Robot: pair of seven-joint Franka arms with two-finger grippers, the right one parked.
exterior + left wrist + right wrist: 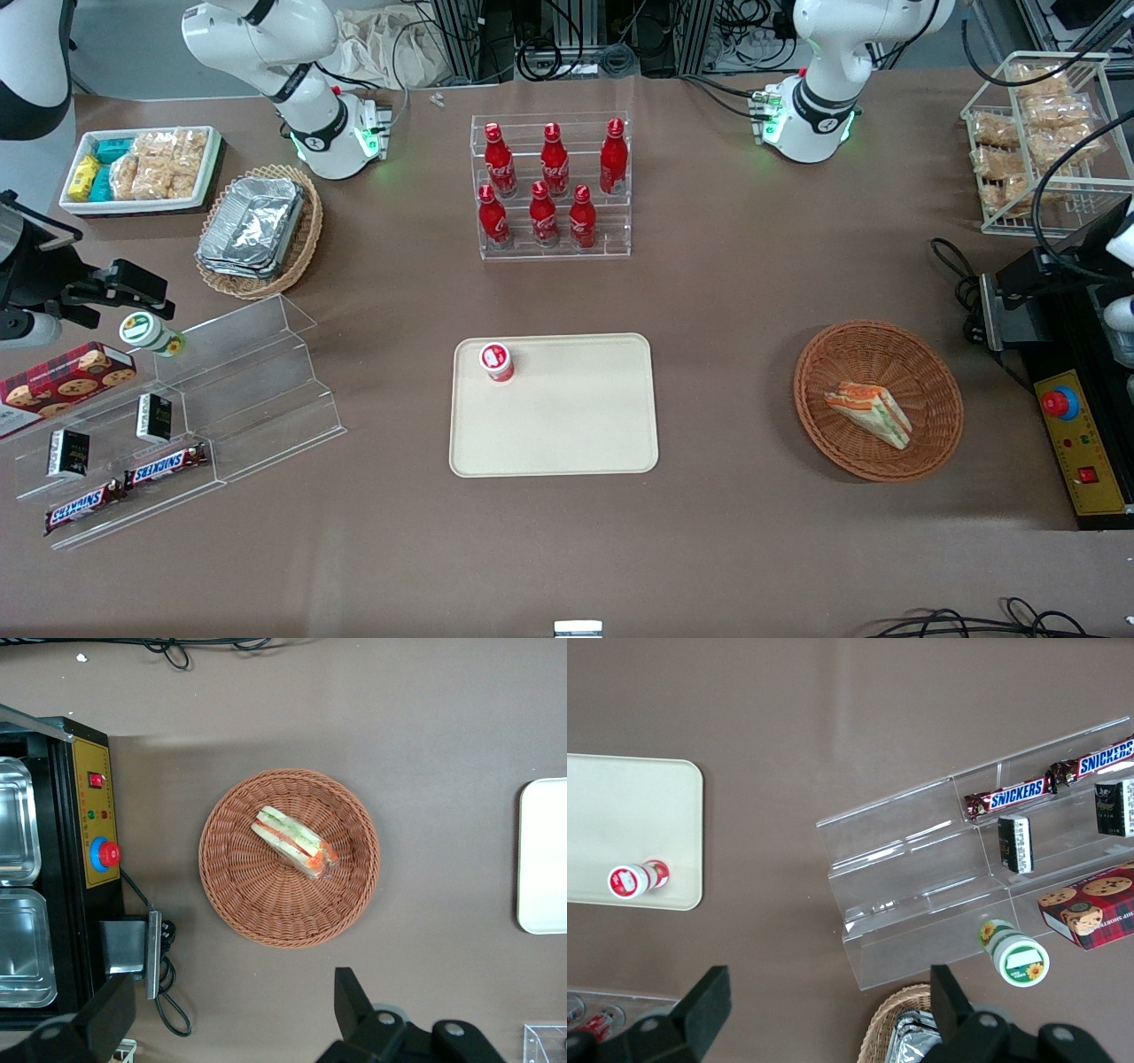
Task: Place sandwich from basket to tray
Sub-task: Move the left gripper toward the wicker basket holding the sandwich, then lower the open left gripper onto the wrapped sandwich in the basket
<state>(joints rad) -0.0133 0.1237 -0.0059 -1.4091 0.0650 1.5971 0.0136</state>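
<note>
A flat cream-beige rectangular plastic tray (567,434) with rounded corners lies apart from the round reddish-brown woven wicker basket (921,354), which cradles the small triangular wrapped sandwich (870,413); the black two-finger gripper (235,1014) hangs above the table beside the basket, jaws spread wide

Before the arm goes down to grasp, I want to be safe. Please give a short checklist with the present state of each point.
1. Sandwich lies in the basket: ok.
2. Nothing covers the sandwich: ok.
3. Gripper is open: ok.
4. Gripper sits high above the table beside the basket, not centred over the sandwich: not ok.
5. Tray has bare space: ok; small red cup stands in one corner only.
</note>
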